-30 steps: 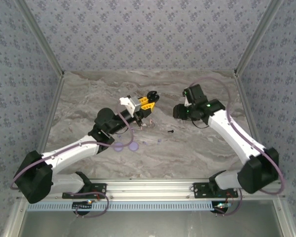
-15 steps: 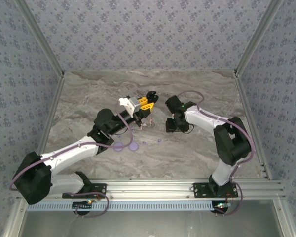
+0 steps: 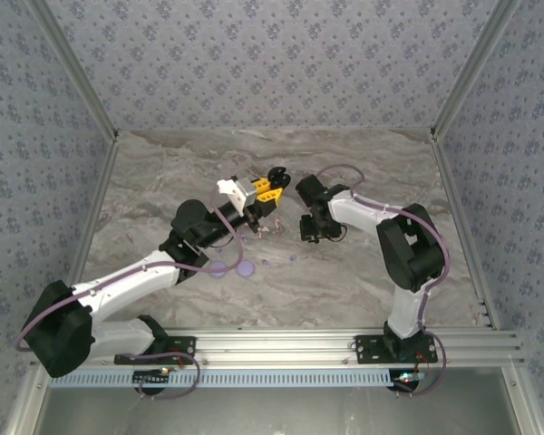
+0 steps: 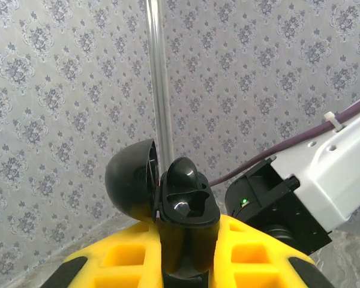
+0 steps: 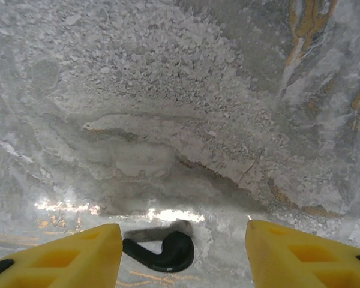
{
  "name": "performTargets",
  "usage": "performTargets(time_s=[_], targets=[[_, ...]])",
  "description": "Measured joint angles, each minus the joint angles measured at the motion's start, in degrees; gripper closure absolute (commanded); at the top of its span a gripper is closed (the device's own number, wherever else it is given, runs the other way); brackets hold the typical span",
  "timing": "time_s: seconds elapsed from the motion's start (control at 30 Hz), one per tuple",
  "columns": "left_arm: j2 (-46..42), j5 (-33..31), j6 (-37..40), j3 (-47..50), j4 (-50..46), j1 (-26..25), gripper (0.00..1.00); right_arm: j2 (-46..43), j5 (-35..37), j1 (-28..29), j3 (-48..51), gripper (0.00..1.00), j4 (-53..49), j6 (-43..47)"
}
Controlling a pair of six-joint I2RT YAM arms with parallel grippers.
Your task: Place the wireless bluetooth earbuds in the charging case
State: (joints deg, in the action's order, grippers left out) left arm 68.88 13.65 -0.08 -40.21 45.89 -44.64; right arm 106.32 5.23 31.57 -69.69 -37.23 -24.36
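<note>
My left gripper (image 3: 270, 186) is shut on the black charging case (image 4: 189, 204) and holds it raised off the table. The case's lid (image 4: 129, 186) is hinged open to the left, and a dark cavity shows in its top. My right gripper (image 5: 183, 240) is open and points straight down at the marble. A black earbud (image 5: 162, 251) lies flat between its yellow fingers (image 5: 66, 255), nearer the left one and touching neither. From above, the right gripper (image 3: 310, 227) sits just right of the case (image 3: 276, 174). Tiny lavender pieces (image 3: 295, 257) lie on the table.
Two round lavender discs (image 3: 219, 269) lie near the left forearm, with small pale pieces (image 3: 263, 232) under the left gripper. The right wrist's black body (image 4: 270, 207) is close beside the case. Patterned walls (image 3: 272, 63) enclose the marble table (image 3: 363, 163).
The right arm has folded in to the left and come down over the black earbud, its jaws opening wider. The left arm and the case have stayed put.
</note>
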Motion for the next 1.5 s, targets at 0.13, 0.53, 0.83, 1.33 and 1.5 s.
performTargets(time_s=[0.13, 0.53, 0.83, 1.33, 1.5], targets=[[-0.02, 0.00, 0.00, 0.00, -0.81, 0.00, 1.00, 1.38, 0.04, 0.26, 0.00, 0.41, -0.02, 0.20], [-0.24, -0.04, 0.00, 0.00, -1.18, 0.00, 1.00, 1.36, 0.15, 0.72, 0.22, 0.44, -0.28, 0.22], [-0.24, -0.37, 0.00, 0.00, -1.31, 0.00, 1.00, -0.63, 0.17, 0.83, 2.97, 0.48, 0.15, 0.15], [-0.96, -1.16, 0.02, 0.09, -2.40, 0.00, 1.00, -1.33, 0.35, 1.20, 2.21, 0.49, -1.86, 2.86], [-2.27, -1.53, 0.26, 0.74, -2.60, 0.00, 1.00, -1.27, 0.00, 1.20, -1.57, 0.54, -2.43, 7.32]])
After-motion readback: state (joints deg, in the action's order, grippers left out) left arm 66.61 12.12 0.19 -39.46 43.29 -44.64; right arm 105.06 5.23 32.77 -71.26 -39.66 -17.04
